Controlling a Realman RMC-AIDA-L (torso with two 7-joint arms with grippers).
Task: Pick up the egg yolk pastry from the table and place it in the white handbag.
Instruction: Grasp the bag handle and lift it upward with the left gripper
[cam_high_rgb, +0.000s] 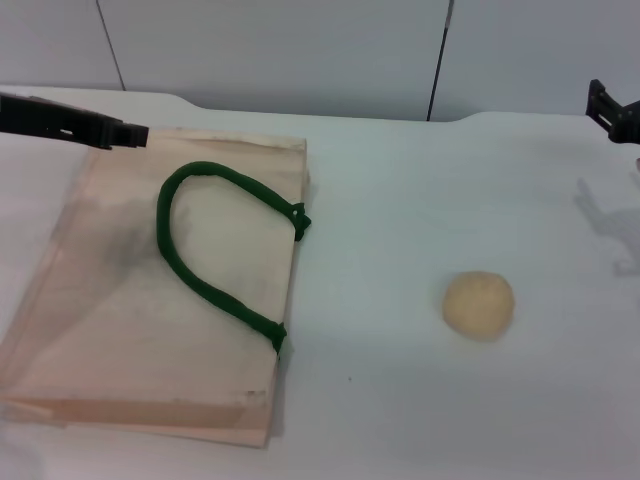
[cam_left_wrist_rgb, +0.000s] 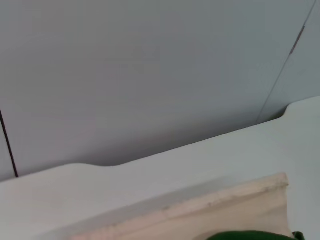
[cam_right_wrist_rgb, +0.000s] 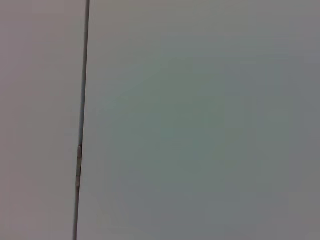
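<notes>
The white handbag lies flat on the white table, filling the nine o'clock half of the head view, its mouth edge facing three o'clock. One dark green rope handle loops back over the top panel, both ends fixed at green tabs along that edge. The mouth looks pressed shut, and nothing can be seen inside the bag. The egg yolk pastry sits bare on the table toward four o'clock, well apart from the bag and touching nothing else.

The left gripper reaches in from ten o'clock, its dark tip over the bag's far corner; it has hold of nothing, but whether its fingers are parted I cannot tell. The left wrist view shows the bag's far edge and a sliver of green handle before the grey wall.

The right gripper pokes in at two o'clock, probably hanging above the table; its fingers are open. Its wrist view shows only wall.
</notes>
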